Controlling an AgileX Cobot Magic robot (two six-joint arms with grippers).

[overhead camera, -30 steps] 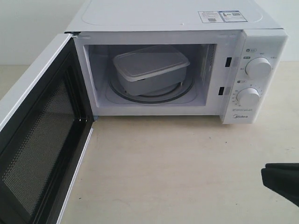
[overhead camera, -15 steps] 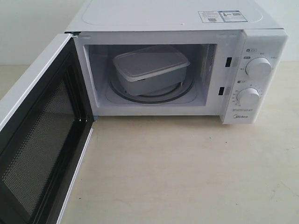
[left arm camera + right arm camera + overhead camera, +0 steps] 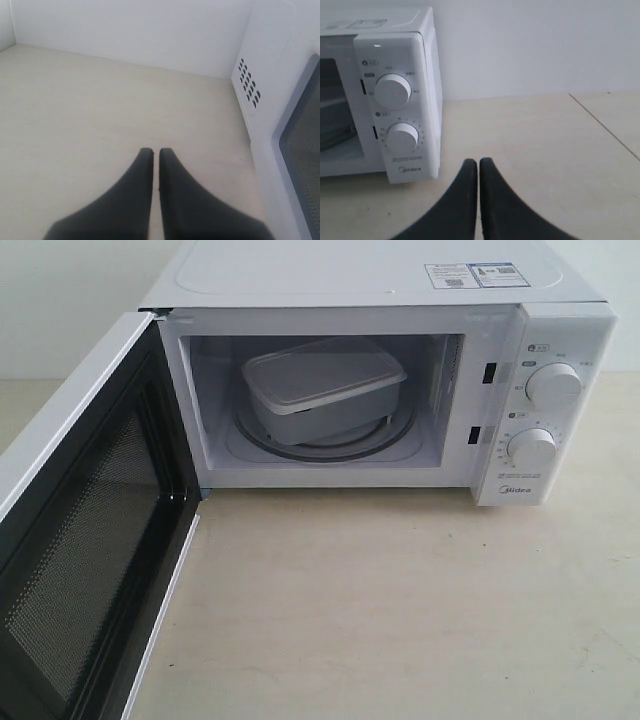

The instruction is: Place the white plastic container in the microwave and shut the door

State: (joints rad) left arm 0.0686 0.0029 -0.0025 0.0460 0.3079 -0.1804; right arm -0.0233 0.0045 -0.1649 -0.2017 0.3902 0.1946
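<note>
The white plastic container (image 3: 322, 387) sits with its lid on inside the microwave (image 3: 380, 280), resting on the glass turntable (image 3: 385, 437). The door (image 3: 90, 540) hangs wide open to the left, its black inner face and mesh window facing the cavity. Neither gripper shows in the exterior view. My left gripper (image 3: 155, 151) is shut and empty above the table, beside the microwave's vented side wall (image 3: 250, 90) and the door's outer face (image 3: 305, 145). My right gripper (image 3: 478, 161) is shut and empty, in front of and to the right of the knob panel (image 3: 395, 107).
The pale wooden table (image 3: 400, 610) spreads in front of the microwave. A white wall (image 3: 530, 45) stands behind it. A seam (image 3: 605, 127) crosses the table top to the right of the microwave.
The dark right gripper seen at the exterior view's lower right edge one second ago has left that view. Container, microwave and door have not moved.
</note>
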